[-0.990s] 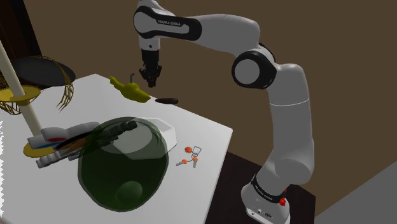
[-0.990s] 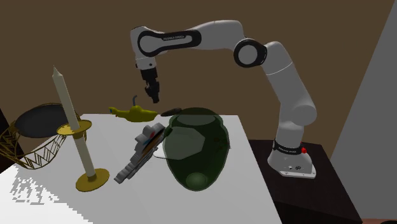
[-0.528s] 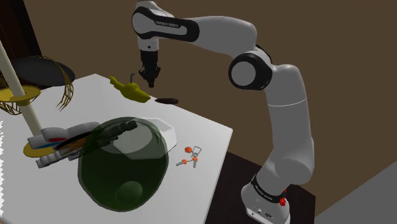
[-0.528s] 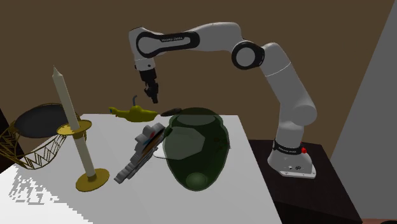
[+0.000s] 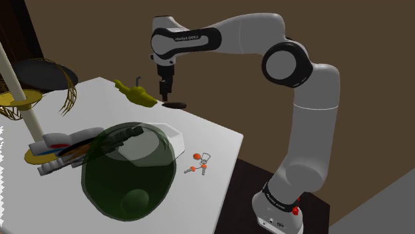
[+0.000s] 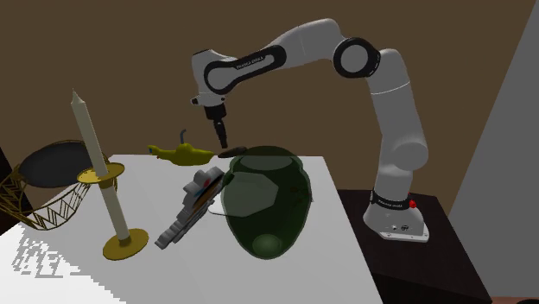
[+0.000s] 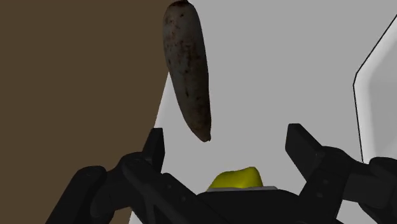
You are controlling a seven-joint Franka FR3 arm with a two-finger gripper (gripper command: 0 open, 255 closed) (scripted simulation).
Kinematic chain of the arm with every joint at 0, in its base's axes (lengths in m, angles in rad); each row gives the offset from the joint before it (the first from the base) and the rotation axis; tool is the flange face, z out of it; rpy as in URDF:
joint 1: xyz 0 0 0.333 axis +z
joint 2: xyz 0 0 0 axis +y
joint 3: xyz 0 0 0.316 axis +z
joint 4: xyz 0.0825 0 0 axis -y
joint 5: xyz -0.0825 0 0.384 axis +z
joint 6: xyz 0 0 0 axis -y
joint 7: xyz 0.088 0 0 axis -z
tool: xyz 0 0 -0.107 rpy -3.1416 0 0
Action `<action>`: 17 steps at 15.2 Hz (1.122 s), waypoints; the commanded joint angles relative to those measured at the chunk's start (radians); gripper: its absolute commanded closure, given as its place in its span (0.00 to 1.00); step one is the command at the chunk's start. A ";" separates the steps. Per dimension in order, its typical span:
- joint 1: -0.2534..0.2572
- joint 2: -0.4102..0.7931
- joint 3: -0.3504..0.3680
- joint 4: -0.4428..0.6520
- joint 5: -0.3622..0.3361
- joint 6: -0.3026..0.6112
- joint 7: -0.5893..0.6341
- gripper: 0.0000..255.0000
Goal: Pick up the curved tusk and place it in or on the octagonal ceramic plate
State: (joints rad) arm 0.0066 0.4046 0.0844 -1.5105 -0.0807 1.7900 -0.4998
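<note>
Your pincer (image 5: 164, 90) is hanging fingers-down over the far side of the white counter (image 5: 219, 136). It is released, with the jaws standing well apart and gripping nothing. In the wrist view you are seeing the two black fingers (image 7: 157, 145) spread wide. The curved tusk (image 7: 189, 67) is lying on the counter beyond them, untouched. Its narrow tip is pointing back into the gap, nearer one finger than the other.

From the shoulder view, the dark, speckled tusk is resting right at the counter's far edge. It is just below the fingertips and a little to that view's right of them. The pincer is hovering close above it without making contact.

Moving outward, a yellow toy submarine (image 5: 136, 93) is sitting just to the shoulder view's left of the tusk. Nearer the camera, the white octagonal plate (image 5: 174, 135) is lying well apart from the tusk. A big green see-through dome (image 5: 126, 169) is partly covering it. A small bunch of keys with orange tags (image 5: 199, 164) is resting beside the plate, toward the stand.

Farther off, at the shoulder view's left, a pale candle in a gold holder (image 5: 14, 83) is standing near a black bowl on a gold wire frame (image 5: 40, 72).
</note>
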 commanded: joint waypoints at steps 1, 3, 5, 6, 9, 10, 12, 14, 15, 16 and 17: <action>-0.031 -0.004 -0.008 -0.069 -0.034 0.059 -0.121 0.00; -0.025 -0.001 -0.017 -0.092 -0.032 0.085 -0.122 0.00; -0.020 0.002 -0.026 -0.113 -0.030 0.110 -0.123 0.00; -0.018 0.004 -0.029 -0.124 -0.029 0.123 -0.123 0.00; -0.010 0.011 -0.041 -0.149 -0.026 0.155 -0.124 0.00; -0.008 0.011 -0.044 -0.149 -0.025 0.155 -0.125 0.00; -0.004 0.011 -0.049 -0.149 -0.023 0.156 -0.127 0.00; -0.003 0.011 -0.050 -0.149 -0.022 0.156 -0.127 0.00; -0.003 0.011 -0.049 -0.149 -0.023 0.156 -0.127 0.00; -0.003 0.011 -0.050 -0.149 -0.023 0.156 -0.127 0.00; -0.004 -0.011 -0.049 -0.186 -0.021 0.171 -0.126 1.00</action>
State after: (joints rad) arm 0.0160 0.3835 0.0512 -1.6794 -0.0933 1.9709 -0.6276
